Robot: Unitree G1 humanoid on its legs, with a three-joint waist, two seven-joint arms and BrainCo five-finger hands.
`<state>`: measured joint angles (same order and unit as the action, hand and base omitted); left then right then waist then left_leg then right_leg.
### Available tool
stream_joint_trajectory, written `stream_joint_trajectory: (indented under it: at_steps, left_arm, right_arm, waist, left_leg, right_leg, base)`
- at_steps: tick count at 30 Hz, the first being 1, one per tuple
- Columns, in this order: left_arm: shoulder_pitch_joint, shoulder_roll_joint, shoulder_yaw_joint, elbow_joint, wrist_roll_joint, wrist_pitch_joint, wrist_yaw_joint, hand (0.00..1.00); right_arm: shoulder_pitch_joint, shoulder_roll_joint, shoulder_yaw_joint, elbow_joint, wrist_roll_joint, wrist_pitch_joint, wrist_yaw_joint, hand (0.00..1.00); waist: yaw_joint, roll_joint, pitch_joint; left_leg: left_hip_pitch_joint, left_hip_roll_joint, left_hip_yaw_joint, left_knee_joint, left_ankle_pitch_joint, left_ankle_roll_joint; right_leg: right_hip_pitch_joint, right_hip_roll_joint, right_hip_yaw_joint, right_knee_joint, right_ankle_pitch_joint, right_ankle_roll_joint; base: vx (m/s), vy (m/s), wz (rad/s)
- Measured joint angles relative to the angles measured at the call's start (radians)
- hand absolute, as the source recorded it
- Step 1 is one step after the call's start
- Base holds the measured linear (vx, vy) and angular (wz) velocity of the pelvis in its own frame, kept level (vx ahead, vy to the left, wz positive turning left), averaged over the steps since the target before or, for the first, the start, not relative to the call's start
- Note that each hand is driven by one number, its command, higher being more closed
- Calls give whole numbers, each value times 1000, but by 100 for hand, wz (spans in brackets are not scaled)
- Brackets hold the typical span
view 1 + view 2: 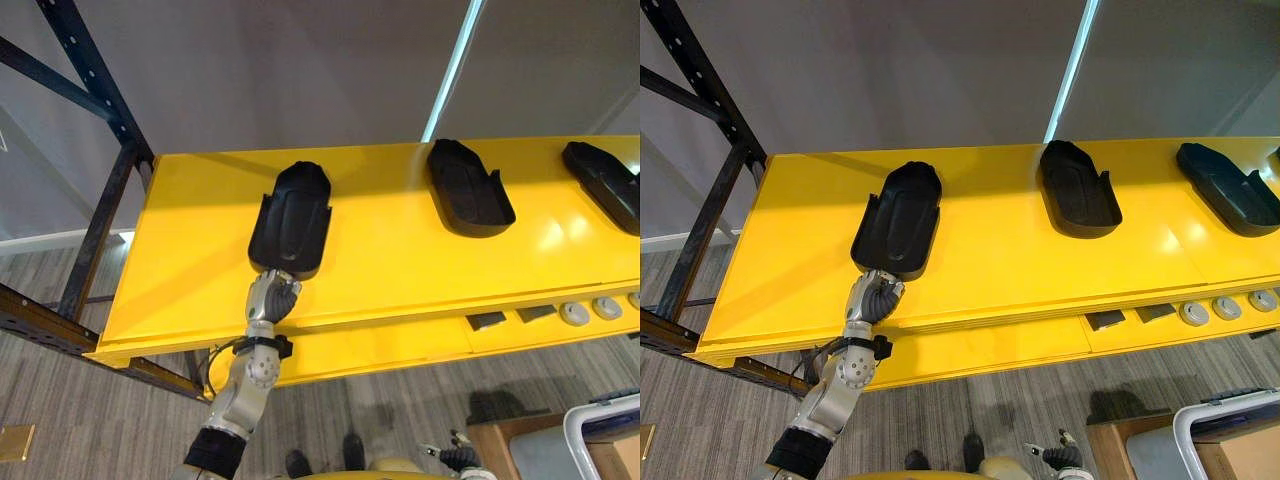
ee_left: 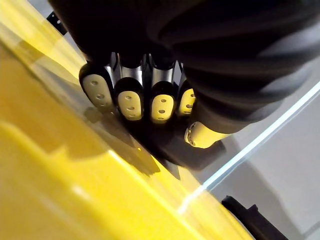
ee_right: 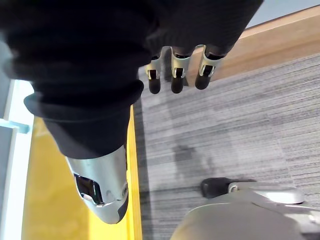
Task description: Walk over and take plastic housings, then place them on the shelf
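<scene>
Held on the yellow shelf (image 1: 400, 270), black plastic housings, at least four: left housing (image 1: 291, 220), near end clasped in my left hand (image 1: 272, 297), fingers curled; middle housing (image 1: 468, 188); right housing (image 1: 603, 185); a fourth, cut off at the right edge. On the lower ledge, grey discs (image 1: 574, 314), three. My right hand (image 3: 178, 65) hangs slack above the carpet (image 3: 240, 130).

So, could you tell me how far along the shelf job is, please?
Done: the middle housing, right housing and a fourth at the right edge lie on the shelf. In hand: the left housing also rests there, but the left hand is curled on its near end. The right hand hangs relaxed, holding nothing. Left: letting go. Whether more housings wait cannot be seen.
</scene>
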<state>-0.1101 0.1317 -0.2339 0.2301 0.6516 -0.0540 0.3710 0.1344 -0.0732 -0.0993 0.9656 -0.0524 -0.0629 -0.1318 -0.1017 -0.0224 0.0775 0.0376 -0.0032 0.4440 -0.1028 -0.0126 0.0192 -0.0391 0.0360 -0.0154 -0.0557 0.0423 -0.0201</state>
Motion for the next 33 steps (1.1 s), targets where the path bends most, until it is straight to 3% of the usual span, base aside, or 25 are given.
stream_joint_trajectory:
  at_steps: [5,11,33]
  left_arm:
    - [-36,0,-1,37,-4,-1,0,100]
    - [-71,10,2,67,-13,2,1,100]
    - [-126,11,12,94,-70,7,-1,100]
  right_arm:
    - [-2,0,0,0,0,0,0,0]
    - [-13,4,0,-2,0,0,0,0]
    - [-14,5,0,-7,-21,0,1,0]
  waist:
    - [-2,0,0]
    - [-24,0,0]
    - [-22,-3,2]
  left_leg:
    - [-3,-1,4,0,0,0]
    - [-5,-1,12,0,0,0]
    - [-26,-1,23,0,-4,-5]
  right_leg:
    - [0,0,4,-2,4,0]
    - [-3,0,12,-2,7,1]
    - [-28,-1,13,-2,13,3]
  base:
    - [-3,-5,-1]
    - [-5,-12,-3]
    - [-2,-3,-1]
